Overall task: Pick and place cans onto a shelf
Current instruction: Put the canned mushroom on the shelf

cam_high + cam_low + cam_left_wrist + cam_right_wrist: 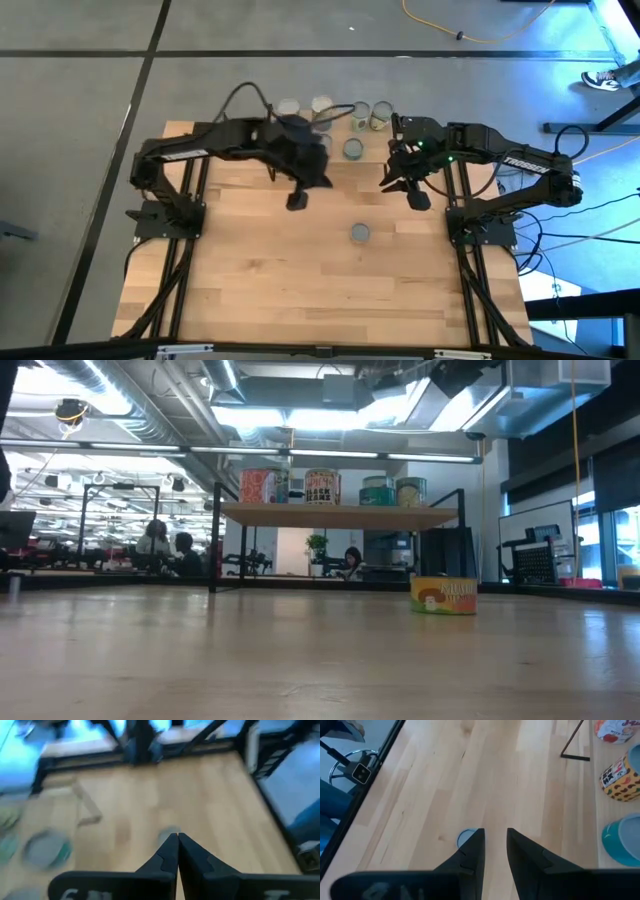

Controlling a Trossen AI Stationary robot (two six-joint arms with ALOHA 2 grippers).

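From above, the left pincer (298,200) and right pincer (418,198) are hovering over the counter (250,290), a lone can (360,233) sitting between them; more cans (352,148) are standing at the far edge.

At counter level, several cans (322,487) are sitting atop the shelf (340,514), a yellow can (444,596) resting below.

The left wrist camera is showing fingers (167,855) pressed together.

The right wrist camera is showing fingers (472,852) slightly apart, gripping nothing.
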